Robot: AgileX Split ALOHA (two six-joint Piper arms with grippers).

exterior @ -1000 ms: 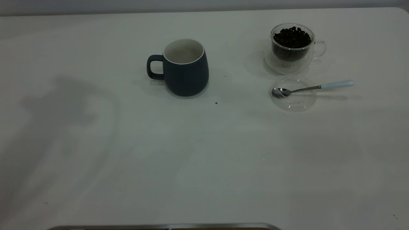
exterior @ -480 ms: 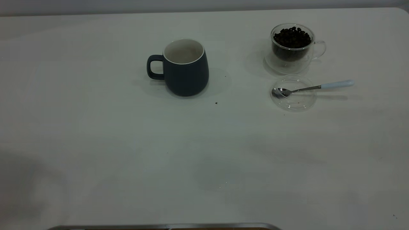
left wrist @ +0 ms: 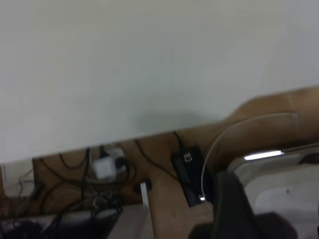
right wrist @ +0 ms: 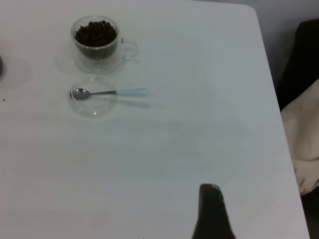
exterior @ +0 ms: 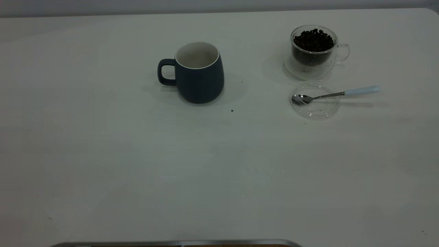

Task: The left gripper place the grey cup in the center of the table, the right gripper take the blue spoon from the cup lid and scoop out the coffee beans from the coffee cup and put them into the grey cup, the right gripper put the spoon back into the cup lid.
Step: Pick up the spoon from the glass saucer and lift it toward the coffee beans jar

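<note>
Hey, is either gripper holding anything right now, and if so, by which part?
Nothing is held. The grey cup and blue spoon sit untouched on the table, no gripper near them.

Robot body: only fragments visible, in the wrist views alone.
Right gripper (right wrist: 212, 214): one black finger, tapered, with a rounded, slightly glossy tip; no markings or screws discernible. Left gripper (left wrist: 234, 209): a dark, blurred finger-like shape; beside it a pale grey housing with one bright reflective strip; details not legible.

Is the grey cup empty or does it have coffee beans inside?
Empty, as far as visible: the grey cup shows only white inside; the coffee beans fill the coffee cup.
</note>
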